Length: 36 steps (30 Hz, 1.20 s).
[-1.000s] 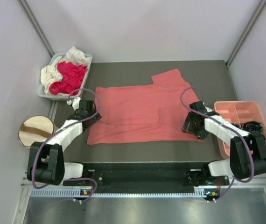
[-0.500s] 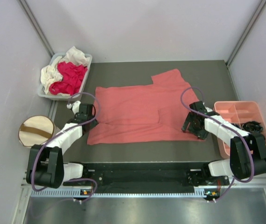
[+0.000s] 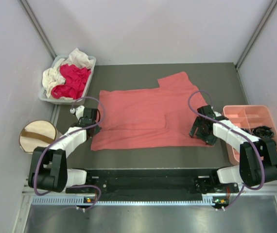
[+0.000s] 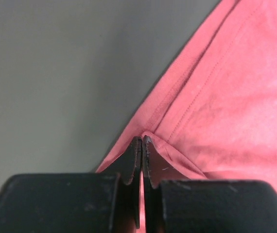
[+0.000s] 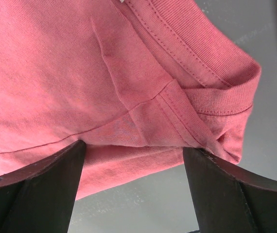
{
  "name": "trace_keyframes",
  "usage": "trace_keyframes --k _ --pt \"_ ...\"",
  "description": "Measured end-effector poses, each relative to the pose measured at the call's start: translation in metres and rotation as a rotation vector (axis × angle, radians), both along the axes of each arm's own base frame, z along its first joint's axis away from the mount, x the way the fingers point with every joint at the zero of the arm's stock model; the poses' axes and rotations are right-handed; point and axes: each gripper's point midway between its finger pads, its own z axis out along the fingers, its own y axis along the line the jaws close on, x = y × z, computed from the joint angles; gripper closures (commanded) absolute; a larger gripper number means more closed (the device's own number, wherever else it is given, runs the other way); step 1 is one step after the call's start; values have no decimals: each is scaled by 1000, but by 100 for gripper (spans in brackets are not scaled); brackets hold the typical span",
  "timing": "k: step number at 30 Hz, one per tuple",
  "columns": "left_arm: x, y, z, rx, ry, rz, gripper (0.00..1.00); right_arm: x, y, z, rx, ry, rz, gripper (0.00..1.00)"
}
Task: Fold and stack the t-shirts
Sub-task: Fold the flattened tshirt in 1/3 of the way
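Note:
A large salmon-pink t-shirt [image 3: 148,116] lies spread flat on the dark table, one sleeve [image 3: 177,80] pointing to the back. My left gripper [image 3: 91,116] is at the shirt's left hem; in the left wrist view its jaws [image 4: 142,141] are shut, pinching a small fold of the pink cloth [image 4: 216,97]. At the right side, my right gripper [image 3: 197,131] stands open, and its fingers straddle the ribbed collar edge [image 5: 211,92] without closing on it [image 5: 133,150]. A magenta-red t-shirt [image 3: 73,80] and a cream-white one [image 3: 77,58] lie crumpled in a grey bin.
The grey bin [image 3: 45,98] stands at the back left. A cream drum-shaped bin with a brown strap [image 3: 37,135] sits left of the left arm. A rigid salmon-pink tray [image 3: 248,114] with a black item [image 3: 264,131] stands at the right edge.
My left gripper has closed from open onto the shirt's left hem and shifted slightly toward the front. The right arm and the shirt have stayed put.

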Motion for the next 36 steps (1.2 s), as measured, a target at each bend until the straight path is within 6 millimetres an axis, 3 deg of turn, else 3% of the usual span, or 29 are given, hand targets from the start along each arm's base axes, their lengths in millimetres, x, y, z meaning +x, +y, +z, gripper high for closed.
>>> trace_keyframes --k 9,16,21,36 --pt "11 12 13 59 -18 48 100 0 0 0 0 0 0 18" --pt "18 14 12 72 -8 65 100 0 0 0 0 0 0 18" --pt "15 18 10 92 10 89 86 0 0 0 0 0 0 18" --pt "2 47 38 173 -65 263 80 0 0 0 -3 0 2 18"
